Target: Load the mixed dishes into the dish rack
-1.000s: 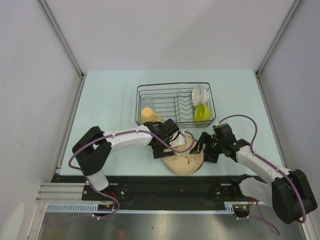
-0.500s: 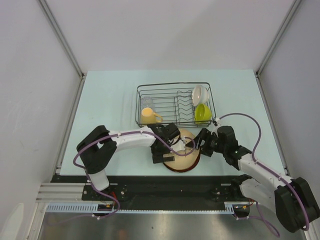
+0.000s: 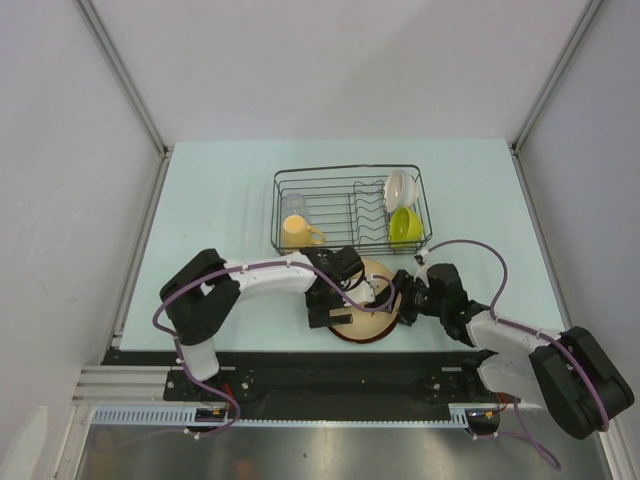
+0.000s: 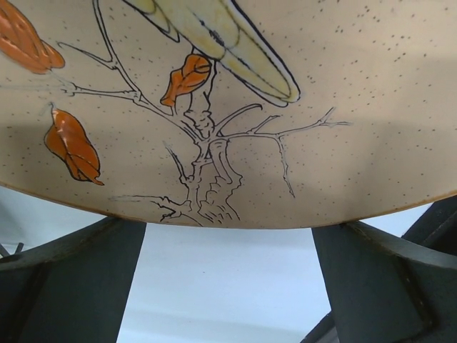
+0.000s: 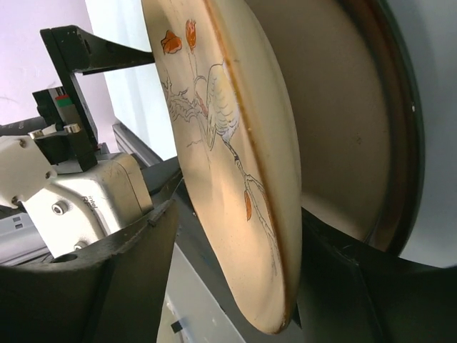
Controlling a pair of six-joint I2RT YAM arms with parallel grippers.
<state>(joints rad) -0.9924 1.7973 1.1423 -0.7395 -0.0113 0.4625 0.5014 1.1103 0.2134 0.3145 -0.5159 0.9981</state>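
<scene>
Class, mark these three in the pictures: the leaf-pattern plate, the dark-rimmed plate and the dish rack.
leaf-pattern plate [image 5: 223,158]: right wrist view, on its painted face.
dark-rimmed plate [image 5: 335,121]: right wrist view, on its tan inner surface.
dish rack [image 3: 340,168]: top external view, on its rear rim wire.

Showing smooth glazed ceramic on leaf-pattern plate [image 4: 235,107]: tan, finely dark-speckled, soft satin sheen. Showing same tan glaze, slightly glossier, on dark-rimmed plate [image 5: 343,121]; catching light along brown rim. Reading as thin black coated wire on dish rack [image 3: 345,205]. Gleaming glossy on 2 bowls: lime-green bowl [image 3: 405,227], small white bowl [image 3: 399,188]. Looking like matt dark plastic on left gripper [image 4: 228,286]. Appearing smooth, matt, pale blue-green across table [image 3: 220,190].
</scene>
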